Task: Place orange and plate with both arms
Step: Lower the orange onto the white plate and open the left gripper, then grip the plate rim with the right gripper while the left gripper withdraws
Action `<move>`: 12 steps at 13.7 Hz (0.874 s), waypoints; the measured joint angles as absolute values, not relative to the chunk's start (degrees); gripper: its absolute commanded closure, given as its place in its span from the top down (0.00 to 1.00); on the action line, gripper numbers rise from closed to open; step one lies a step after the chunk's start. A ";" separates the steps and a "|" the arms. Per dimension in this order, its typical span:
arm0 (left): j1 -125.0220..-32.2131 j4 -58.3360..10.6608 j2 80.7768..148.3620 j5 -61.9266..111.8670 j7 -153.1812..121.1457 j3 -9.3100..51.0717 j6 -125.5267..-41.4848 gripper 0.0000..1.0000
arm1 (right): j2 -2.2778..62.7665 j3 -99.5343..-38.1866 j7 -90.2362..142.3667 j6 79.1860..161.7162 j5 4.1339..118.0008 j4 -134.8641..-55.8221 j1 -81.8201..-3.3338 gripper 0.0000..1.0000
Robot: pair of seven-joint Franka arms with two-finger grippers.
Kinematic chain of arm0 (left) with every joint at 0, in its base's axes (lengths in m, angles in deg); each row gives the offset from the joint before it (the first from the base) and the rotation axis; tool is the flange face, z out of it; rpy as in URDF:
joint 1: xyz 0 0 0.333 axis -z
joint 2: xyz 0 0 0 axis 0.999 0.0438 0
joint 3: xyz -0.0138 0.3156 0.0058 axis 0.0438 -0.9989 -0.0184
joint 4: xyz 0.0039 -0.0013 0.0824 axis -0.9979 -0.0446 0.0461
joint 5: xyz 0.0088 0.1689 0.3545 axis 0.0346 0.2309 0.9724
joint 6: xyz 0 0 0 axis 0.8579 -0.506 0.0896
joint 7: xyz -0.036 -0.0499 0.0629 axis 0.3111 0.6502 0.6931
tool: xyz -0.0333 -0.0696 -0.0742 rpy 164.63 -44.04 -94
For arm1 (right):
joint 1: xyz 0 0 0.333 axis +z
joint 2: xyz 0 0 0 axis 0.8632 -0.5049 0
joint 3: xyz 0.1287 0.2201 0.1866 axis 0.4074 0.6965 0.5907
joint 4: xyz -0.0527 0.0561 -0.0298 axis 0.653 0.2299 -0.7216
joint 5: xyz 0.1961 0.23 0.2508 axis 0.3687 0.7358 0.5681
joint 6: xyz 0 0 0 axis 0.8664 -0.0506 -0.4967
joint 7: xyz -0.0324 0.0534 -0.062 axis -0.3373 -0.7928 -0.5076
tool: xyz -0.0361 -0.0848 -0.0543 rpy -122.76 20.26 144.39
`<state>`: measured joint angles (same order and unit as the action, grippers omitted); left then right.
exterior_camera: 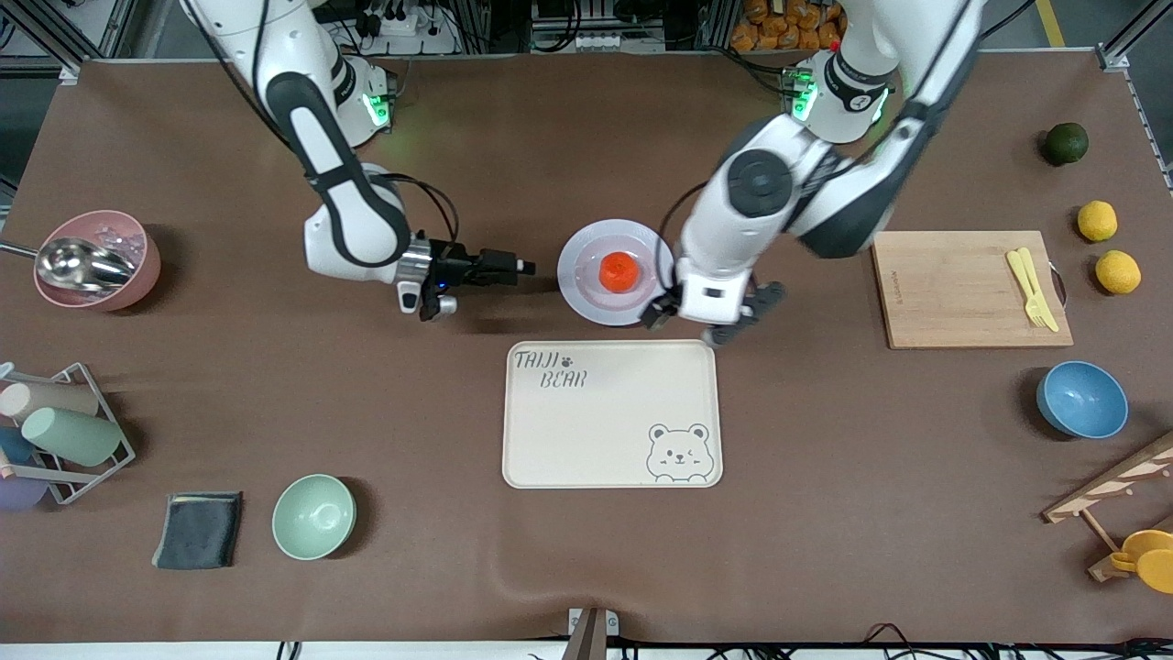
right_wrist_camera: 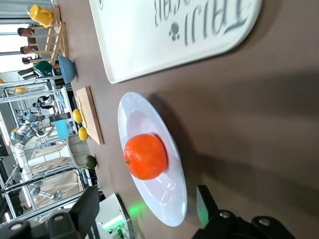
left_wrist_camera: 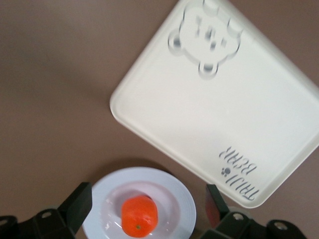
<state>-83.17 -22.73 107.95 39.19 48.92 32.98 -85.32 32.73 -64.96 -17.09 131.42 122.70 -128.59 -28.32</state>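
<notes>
Front view: the orange [exterior_camera: 619, 271] sits in the middle of the plate [exterior_camera: 581, 295], which lies flat on the brown table [exterior_camera: 825, 513], just farther from the camera than the cream bear-printed tray [exterior_camera: 612, 414] and not on it. Round fruit and round plate show no long axis; in the left wrist view the orange's [left_wrist_camera: 139, 216] small stem dimple faces up toward the camera. The tray's long side runs along the table between the 2 arms' ends. The left gripper [exterior_camera: 713, 321] hangs well above the plate's rim on the left arm's side, over the gap between plate and tray, its jaws spread wide and holding nothing; its wrist view shows both fingers [left_wrist_camera: 76, 206] apart with the plate [left_wrist_camera: 174, 186] between them. The right gripper [exterior_camera: 520, 267] slants downward and points at the plate from the right arm's side, short of its rim, jaws parted and empty, as its fingers [right_wrist_camera: 205, 204] show in the right wrist view beside the orange [right_wrist_camera: 145, 156] and plate [right_wrist_camera: 149, 119].
</notes>
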 measured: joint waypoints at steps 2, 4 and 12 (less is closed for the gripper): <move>-88.15 -17.58 106.32 39.19 40.37 32.93 -79.09 1.00 | 31.72 -64.98 -21.05 131.51 126.79 -128.66 -27.51 0.75; -91.95 -12.89 106.21 39.19 32.38 32.86 -73.75 1.00 | 30.27 -64.97 -24.73 131.40 130.18 -128.68 -26.73 0.73; -101.31 -9.71 98.71 39.19 18.46 32.98 -64.31 1.00 | 27.57 -64.99 -28.32 131.21 136.33 -128.06 -23.32 0.63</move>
